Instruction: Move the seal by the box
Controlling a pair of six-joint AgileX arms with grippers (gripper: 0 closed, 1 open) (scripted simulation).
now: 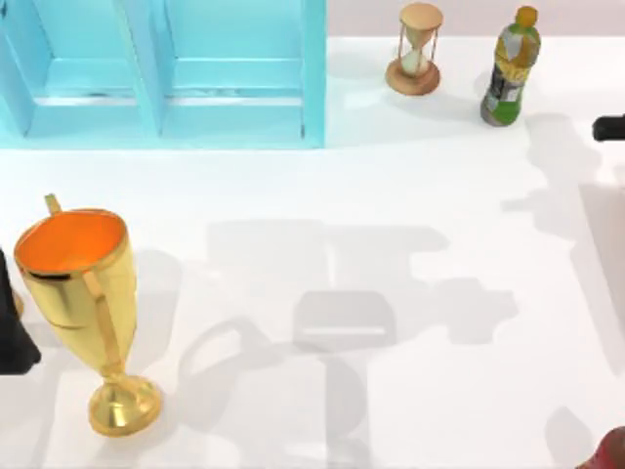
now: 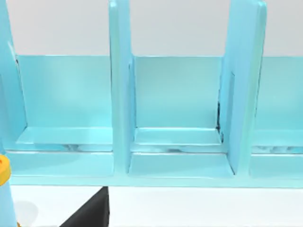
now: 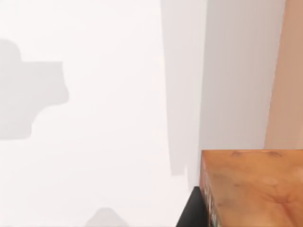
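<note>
Surface: a plain white table [image 1: 391, 195], glossy, crossed by soft grey shadows of the arms near its middle and right side.
Backdrop: a pale wall strip runs behind the table's far edge in the top view; the right wrist view also shows a tan band beyond the table edge.
Box: a light blue box [image 1: 166, 73] with upright dividers stands at the far left of the table; the left wrist view faces its open compartments [image 2: 177, 123], 3 of them in sight side by side.
Trophy: a gold trophy [image 1: 83, 303] with an orange inside stands upright at the near left, well apart from the box.
Hourglass: a wooden hourglass [image 1: 418, 49] stands at the far edge, right of the box.
Bottle: a green bottle [image 1: 511, 68] with a yellow cap stands just right of the hourglass.
Seal: the seal [image 1: 610, 451] is at the right gripper, out of the top view; the right wrist view shows its mottled reddish-brown face [image 3: 251, 189] close up.
Path: the stretch of table between seal and box holds no object apart from shadows.
Left gripper: a dark part of it [image 2: 90, 213] shows by the table; jaws cannot be told.
Right gripper: a dark piece [image 3: 194, 210] touches the seal's side; whether the jaws grip it cannot be told.
</note>
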